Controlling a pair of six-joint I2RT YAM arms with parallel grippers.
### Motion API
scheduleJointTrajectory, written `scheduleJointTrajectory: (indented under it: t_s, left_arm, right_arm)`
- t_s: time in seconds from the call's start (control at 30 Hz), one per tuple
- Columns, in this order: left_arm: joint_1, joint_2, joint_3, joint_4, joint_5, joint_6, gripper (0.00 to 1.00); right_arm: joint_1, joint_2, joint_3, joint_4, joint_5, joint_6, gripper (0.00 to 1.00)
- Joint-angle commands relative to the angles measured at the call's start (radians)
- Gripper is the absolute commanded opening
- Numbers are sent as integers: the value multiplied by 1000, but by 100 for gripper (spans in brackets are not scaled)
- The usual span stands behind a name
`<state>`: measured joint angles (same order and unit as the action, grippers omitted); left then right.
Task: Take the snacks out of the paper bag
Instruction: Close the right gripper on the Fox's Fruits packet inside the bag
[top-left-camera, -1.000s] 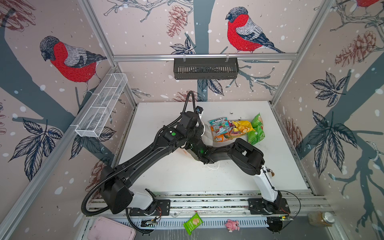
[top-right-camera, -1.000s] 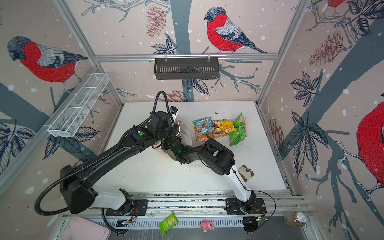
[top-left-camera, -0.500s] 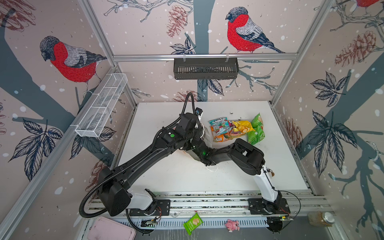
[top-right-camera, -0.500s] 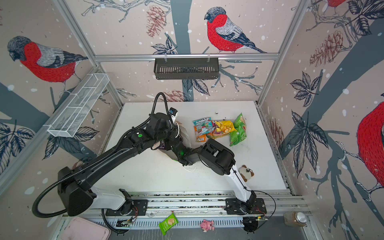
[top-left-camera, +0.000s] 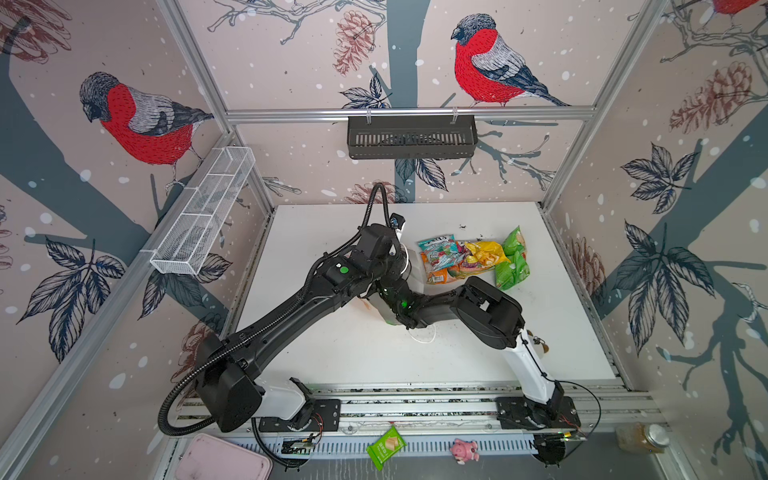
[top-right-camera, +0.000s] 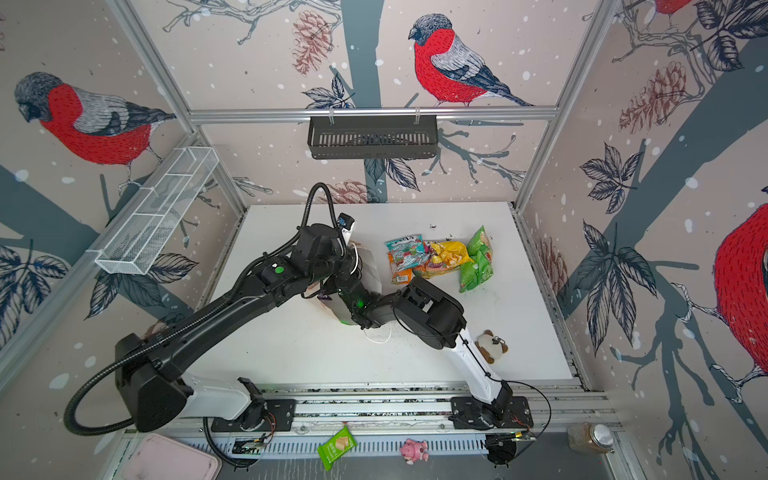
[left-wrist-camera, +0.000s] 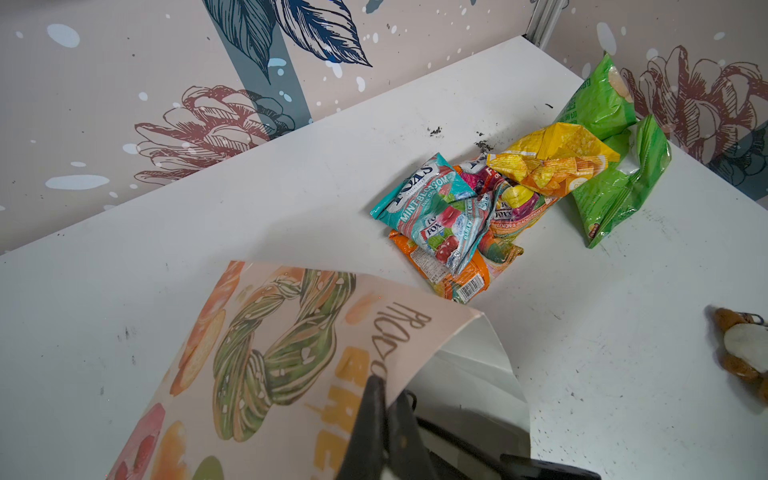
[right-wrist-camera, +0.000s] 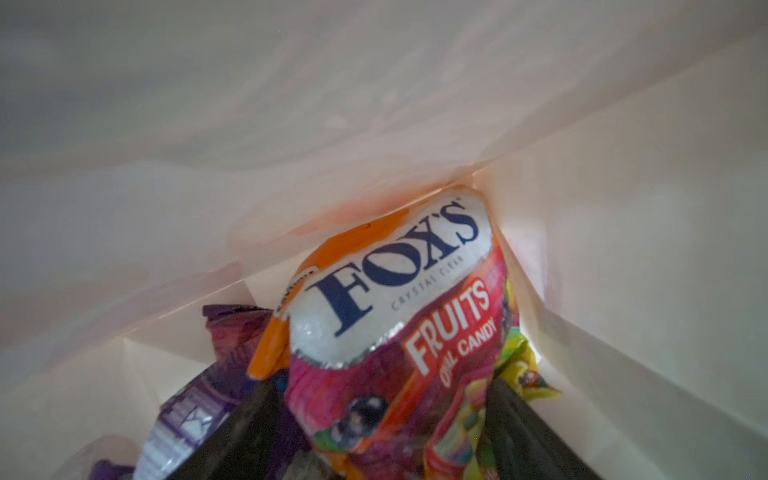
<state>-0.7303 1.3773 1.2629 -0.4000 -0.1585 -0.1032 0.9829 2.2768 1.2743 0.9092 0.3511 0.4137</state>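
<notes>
The paper bag (left-wrist-camera: 270, 353) lies on its side mid-table, cream with pastry prints and orange lettering; both top views show only parts of it (top-left-camera: 415, 266) (top-right-camera: 370, 266) under the crossed arms. My left gripper (left-wrist-camera: 388, 388) is shut on the rim at the bag's mouth. My right gripper (right-wrist-camera: 380, 411) is deep inside the bag, open, its dark fingers (right-wrist-camera: 249, 419) flanking a pink-and-orange Fox's Fruits packet (right-wrist-camera: 399, 299). A purple packet (right-wrist-camera: 199, 399) and a yellow-green one (right-wrist-camera: 523, 370) lie beside it. Several snacks (top-left-camera: 469, 259) (top-right-camera: 436, 259) (left-wrist-camera: 498, 199) are piled on the table beyond the bag.
A small brown plush toy (top-right-camera: 492, 347) (left-wrist-camera: 744, 353) lies by the right arm's base. Off the table's front edge sit a green wafer packet (top-left-camera: 385, 448), a pink pig (top-left-camera: 465, 450), a pink tray (top-left-camera: 224, 459) and a jar (top-left-camera: 642, 436). A black basket (top-left-camera: 411, 137) hangs on the back wall.
</notes>
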Motion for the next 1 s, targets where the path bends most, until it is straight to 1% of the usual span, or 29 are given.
scheduleJointTrajectory:
  t_s: [0.0, 0.03, 0.1, 0.17, 0.27, 0.33, 0.4, 0.47, 0.57, 0.73, 0.87, 0.97]
  left_arm:
    - [-1, -7, 0, 17, 83, -16, 0]
    - [-1, -7, 1, 17, 88, -15, 0]
    - [-2, -9, 2, 17, 96, -15, 0]
    - [-1, -11, 5, 15, 102, -13, 0]
    - [-1, -18, 2, 11, 98, -13, 0]
    - [-3, -20, -3, 6, 87, -11, 0]
    - [-1, -20, -8, 4, 78, -9, 0]
    - [-2, -21, -14, 5, 72, -9, 0]
    - [0, -21, -15, 5, 50, -10, 0]
    - [0, -13, -10, 0, 3, -13, 0]
    - [2, -6, -8, -5, -49, -27, 0]
    - [4, -6, -12, 5, -56, -33, 0]
  right_arm:
    - [-1, 19, 56, -36, 44, -1, 79]
    - [0, 30, 75, -55, 56, 2, 79]
    - [-1, 49, 108, -79, 70, 0, 74]
    - [-3, 71, 149, -125, 85, 13, 72]
    - [-9, 91, 193, -188, 80, 32, 61]
    - [-9, 87, 183, -173, 69, 35, 49]
    - [-10, 81, 169, -152, 62, 27, 42]
    - [-8, 75, 159, -143, 66, 22, 41]
    - [-7, 60, 135, -122, 63, 16, 33]
    - [-5, 31, 93, -77, 58, 4, 29]
    - [-2, -1, 45, -26, 53, -9, 19]
    - [4, -23, 16, 6, 64, -28, 18]
